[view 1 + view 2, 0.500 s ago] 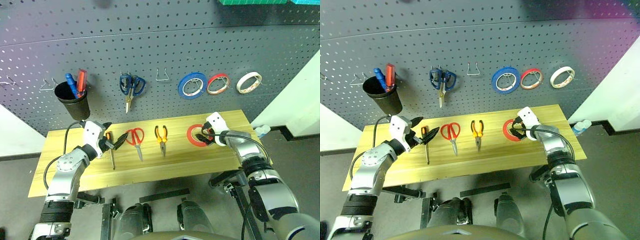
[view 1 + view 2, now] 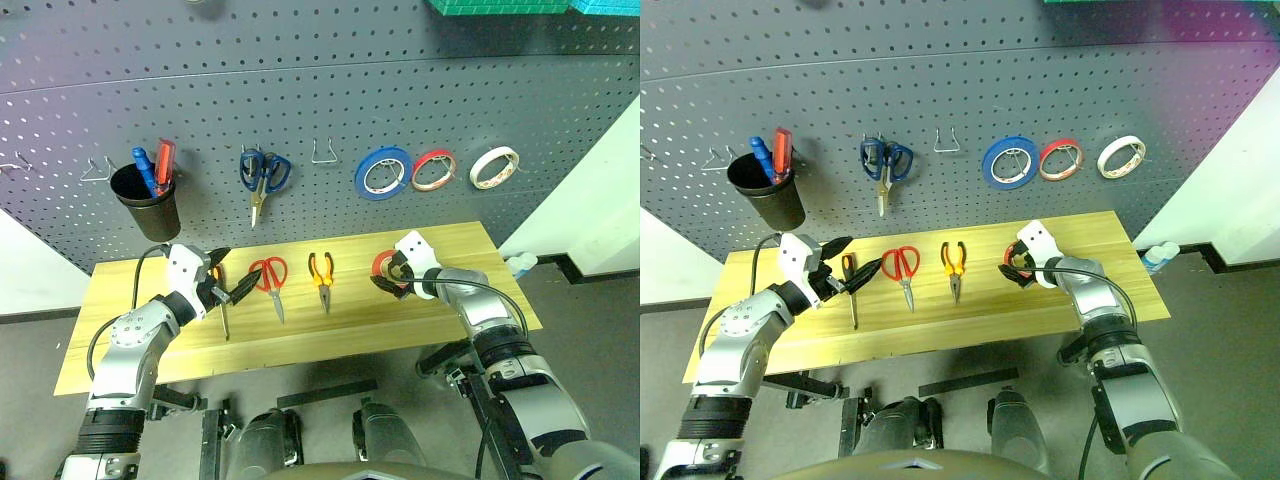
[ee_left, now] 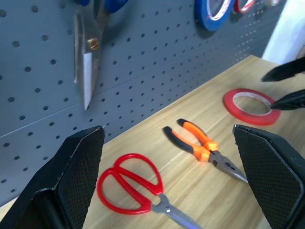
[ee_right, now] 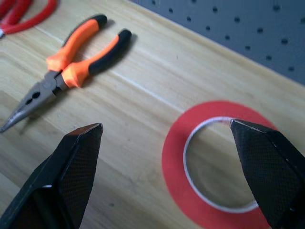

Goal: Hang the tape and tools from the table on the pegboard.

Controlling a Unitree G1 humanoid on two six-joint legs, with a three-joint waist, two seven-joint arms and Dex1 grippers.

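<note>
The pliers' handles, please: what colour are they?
Orange and black, clearest in the right wrist view.

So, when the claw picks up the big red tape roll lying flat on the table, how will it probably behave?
The red tape roll is a wide, thick-walled ring, so it probably stays stiff under a pinch. Lying flat on the table, it should not roll when nudged, more likely slide. Lifted on edge, it could roll away if dropped.
</note>
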